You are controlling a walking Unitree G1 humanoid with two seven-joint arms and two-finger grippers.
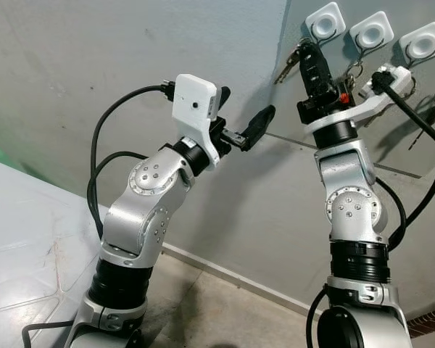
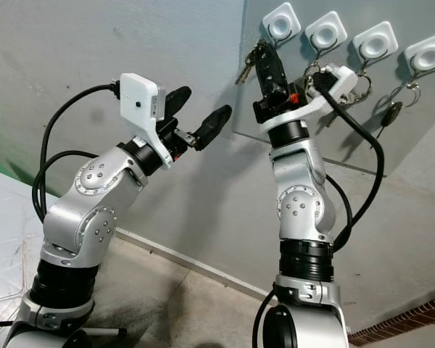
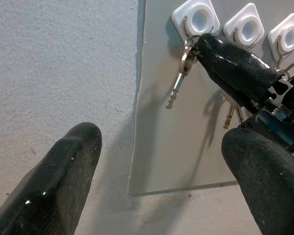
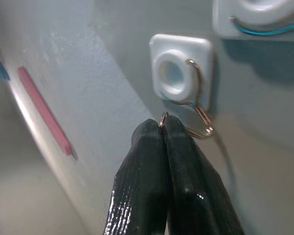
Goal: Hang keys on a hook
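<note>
Left gripper (image 1: 243, 119) raised in front of grey wall (image 1: 94, 65), fingers spread wide, nothing in them. Grey panel (image 3: 186, 147) next, row of white hooks (image 1: 372, 31) on top. Right gripper (image 4: 165, 128) up at leftmost hook (image 4: 179, 76), fingers pinched tight on key ring (image 4: 162, 117), right by wire hook. Keys (image 3: 181, 73) dangling just under that hook, beside the fingertips.

We see our right gripper (image 2: 267, 49) reaching up to the first white hook (image 2: 280, 21) on the grey wall panel (image 2: 413, 138), with keys (image 2: 249, 61) hanging beside it. Our left gripper (image 2: 196, 116) points at the wall, fingers apart. Three more hooks (image 2: 375, 40) hold keys.
</note>
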